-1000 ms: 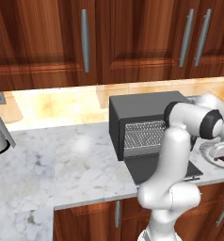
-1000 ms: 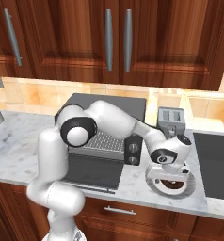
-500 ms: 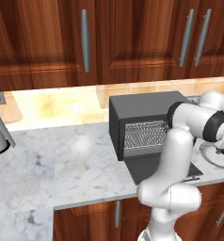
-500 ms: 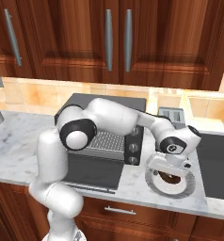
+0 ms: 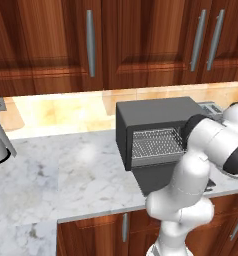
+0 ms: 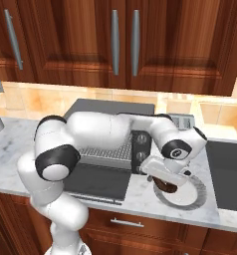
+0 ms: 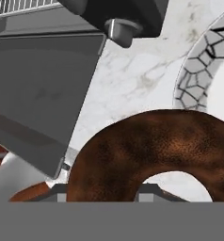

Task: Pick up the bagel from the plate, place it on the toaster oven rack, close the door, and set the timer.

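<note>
Tool [image 6: 166,183] clamped on the bagel [image 7: 156,150], just above the plate [image 6: 190,194].

The toaster oven [image 6: 110,129] stands on the bench [image 5: 66,175] under the wall cabinets [image 6: 125,40], its door [image 6: 93,182] folded down in front and the rack [image 5: 156,145] inside the cavity. To its right lies the plate [image 6: 192,191], with the bagel [image 7: 156,150] at the plate's left edge, under the hand [image 6: 165,179]. A slot toaster [image 6: 182,121] sits behind.
</note>
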Robot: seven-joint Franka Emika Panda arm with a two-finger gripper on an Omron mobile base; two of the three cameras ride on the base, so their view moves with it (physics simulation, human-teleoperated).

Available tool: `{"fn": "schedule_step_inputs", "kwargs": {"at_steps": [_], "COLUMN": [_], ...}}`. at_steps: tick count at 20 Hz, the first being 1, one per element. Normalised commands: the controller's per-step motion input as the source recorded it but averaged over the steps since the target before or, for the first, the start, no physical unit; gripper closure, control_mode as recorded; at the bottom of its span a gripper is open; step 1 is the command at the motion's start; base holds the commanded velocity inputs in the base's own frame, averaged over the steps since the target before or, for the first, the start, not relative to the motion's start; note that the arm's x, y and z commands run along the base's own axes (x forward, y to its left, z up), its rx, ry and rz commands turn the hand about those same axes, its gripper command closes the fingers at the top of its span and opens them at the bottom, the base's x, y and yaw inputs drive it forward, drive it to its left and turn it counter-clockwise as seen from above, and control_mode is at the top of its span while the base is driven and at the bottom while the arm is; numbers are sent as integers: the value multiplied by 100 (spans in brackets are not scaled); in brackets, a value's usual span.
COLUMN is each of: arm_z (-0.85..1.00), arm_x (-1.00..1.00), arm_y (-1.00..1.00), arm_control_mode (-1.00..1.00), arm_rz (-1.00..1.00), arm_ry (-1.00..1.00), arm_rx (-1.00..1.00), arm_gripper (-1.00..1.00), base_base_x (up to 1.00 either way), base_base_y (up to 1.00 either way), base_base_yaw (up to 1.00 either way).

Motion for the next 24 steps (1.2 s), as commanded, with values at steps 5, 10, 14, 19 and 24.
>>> {"fn": "schedule_step_inputs", "kwargs": {"at_steps": [5,10,14,19,24], "arm_z": [36,56,50,17,0], "arm_x": [-47,-6,0,0,8], "arm_y": [94,79,57,49,42], "arm_control_mode": [-100,-100,-100,-100,-100], "arm_rz": [0,3,6,10,15], "arm_ry": [0,0,0,0,0], "arm_rx": [0,-1,-3,-7,-7], "arm_gripper": [100,100,100,100,100], "base_base_x": [0,0,0,0,0], "base_base_y": [0,0,0,0,0], "base_base_yaw": [0,0,0,0,0]}}
